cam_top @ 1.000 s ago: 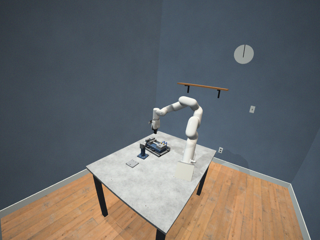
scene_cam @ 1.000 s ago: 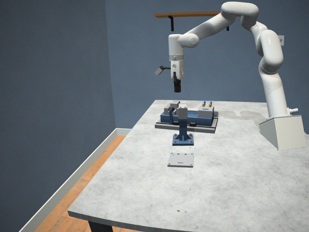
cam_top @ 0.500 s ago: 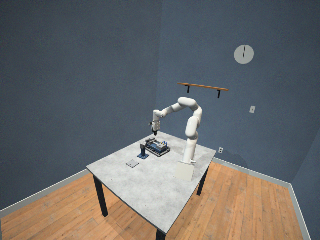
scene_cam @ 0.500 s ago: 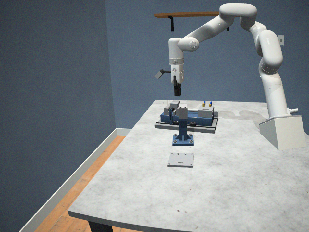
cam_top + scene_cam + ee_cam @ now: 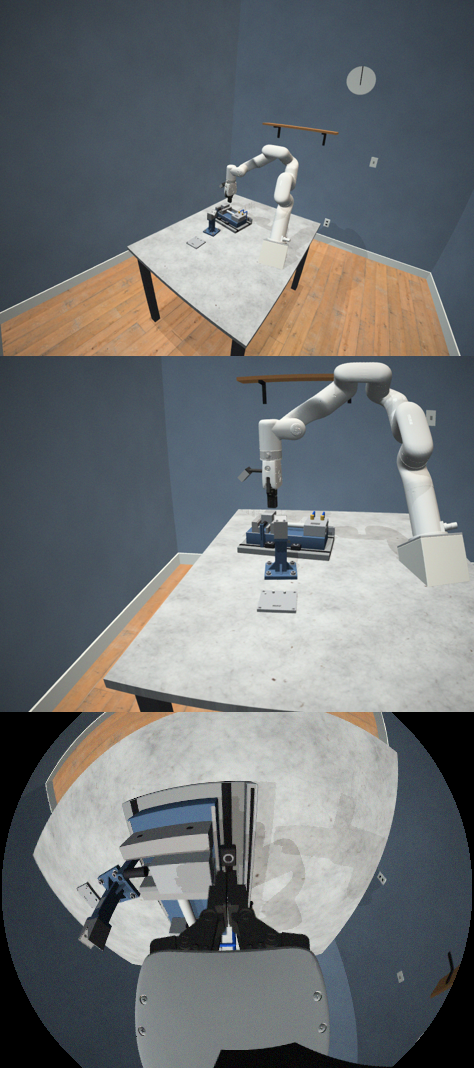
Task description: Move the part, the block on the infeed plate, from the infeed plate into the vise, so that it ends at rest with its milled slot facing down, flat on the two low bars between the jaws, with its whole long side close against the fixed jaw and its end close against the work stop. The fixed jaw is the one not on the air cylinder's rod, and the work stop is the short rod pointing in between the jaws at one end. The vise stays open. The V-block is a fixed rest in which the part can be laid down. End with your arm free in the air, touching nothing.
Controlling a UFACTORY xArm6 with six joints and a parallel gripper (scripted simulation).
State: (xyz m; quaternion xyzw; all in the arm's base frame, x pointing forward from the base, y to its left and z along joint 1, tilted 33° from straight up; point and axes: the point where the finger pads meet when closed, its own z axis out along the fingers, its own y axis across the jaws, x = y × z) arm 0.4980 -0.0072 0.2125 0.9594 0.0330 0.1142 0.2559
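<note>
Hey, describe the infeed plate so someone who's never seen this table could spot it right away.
Start at the blue vise on the grey table. Nearer the camera stands a blue pedestal; just past it lies the infeed plate. It is the only flat, pale grey square there, with nothing on it.
</note>
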